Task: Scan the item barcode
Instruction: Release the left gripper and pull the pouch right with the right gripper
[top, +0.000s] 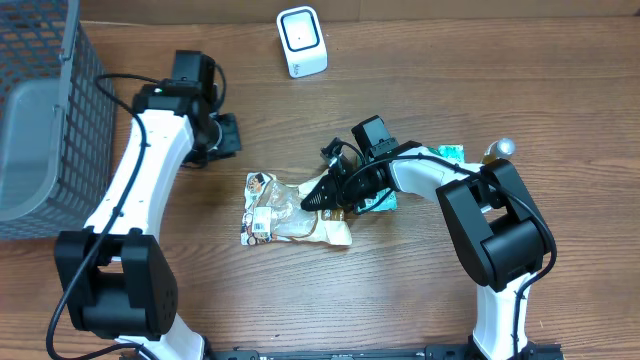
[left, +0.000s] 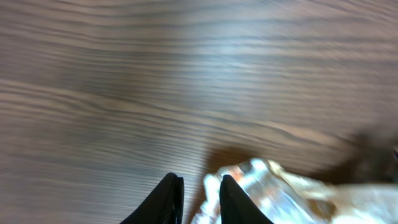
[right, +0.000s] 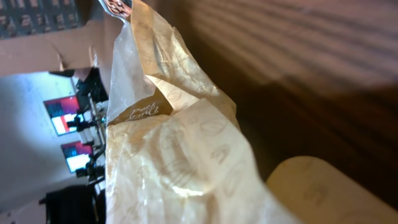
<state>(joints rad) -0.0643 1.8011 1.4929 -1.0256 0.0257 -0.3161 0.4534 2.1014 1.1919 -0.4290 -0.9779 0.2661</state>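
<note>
1. Right hand (top: 316, 197) pinched on snack bag (top: 285, 212) edge; bag lies on bench (top: 400, 300).
2. Left hand (left: 199, 186) barely ajar, empty, near bag.
3. Scanner (top: 302, 41) well apart; barcode not yet presented, scan pending.

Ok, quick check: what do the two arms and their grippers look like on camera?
Both arms match. The left arm and right arm have smooth white tubular links between chunky black joint housings, with thin black cables looping alongside. The left gripper and right gripper are black. The left wrist view shows two slim, tapered black fingers. No markings are legible.
</note>
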